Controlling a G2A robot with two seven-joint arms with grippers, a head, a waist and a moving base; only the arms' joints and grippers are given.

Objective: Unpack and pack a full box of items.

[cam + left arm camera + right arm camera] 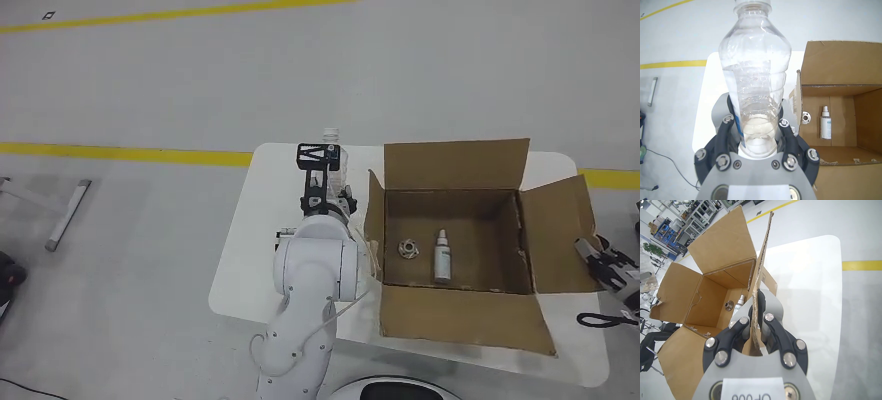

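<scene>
At 10 o'clock of box (465, 320), left gripper (755, 113) clamps bottle (755, 62): likely light, slick, crushable; take ribbed waist. Right gripper (755, 306) pinches flap (763, 247).

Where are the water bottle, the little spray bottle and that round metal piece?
Water bottle (753, 75): left wrist view, on its clear middle.
Spray bottle (825, 127): left wrist view, on its labelled body.
Metal piece (407, 247): top view, on its round face.
</scene>
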